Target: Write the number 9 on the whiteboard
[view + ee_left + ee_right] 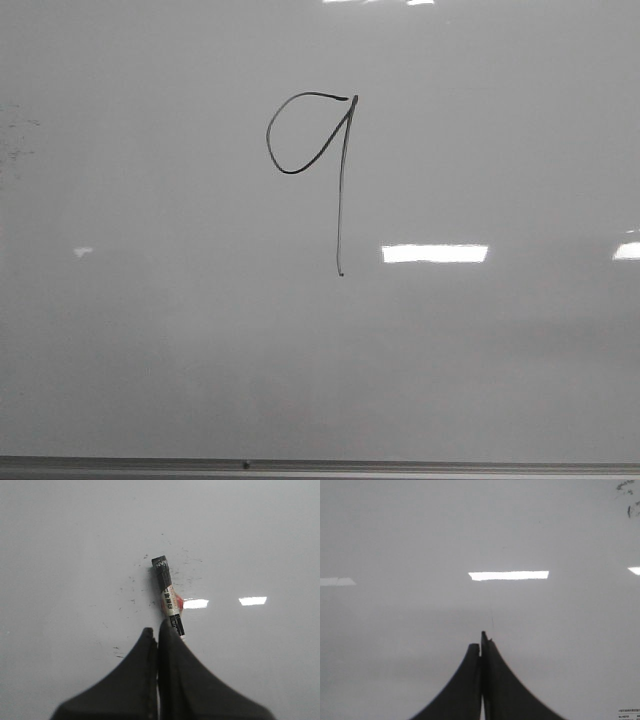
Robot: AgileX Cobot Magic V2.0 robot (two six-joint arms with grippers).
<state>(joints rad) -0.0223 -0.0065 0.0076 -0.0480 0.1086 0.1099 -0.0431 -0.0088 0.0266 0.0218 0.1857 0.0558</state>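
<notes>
The number 9 (340, 180) is drawn in thin black line at the upper middle of the whiteboard (500, 350): a teardrop loop with a long straight tail. Neither gripper shows in the front view. In the left wrist view my left gripper (157, 632) is shut, its jaws pressed together. A black and white marker (167, 592) with a white label lies on the board (60, 555) just beyond the fingertips. Its near end is hidden behind one finger, beside the jaw gap, not in it. My right gripper (481, 642) is shut and empty over bare board (395, 540).
A thin grey metal edge (320, 466) runs along the board's near side. Faint dark smudges (15, 135) sit at the far left. Small ink specks (120, 652) surround the marker. A few dark marks (625, 487) and a small printed label (627, 713) show in the right wrist view.
</notes>
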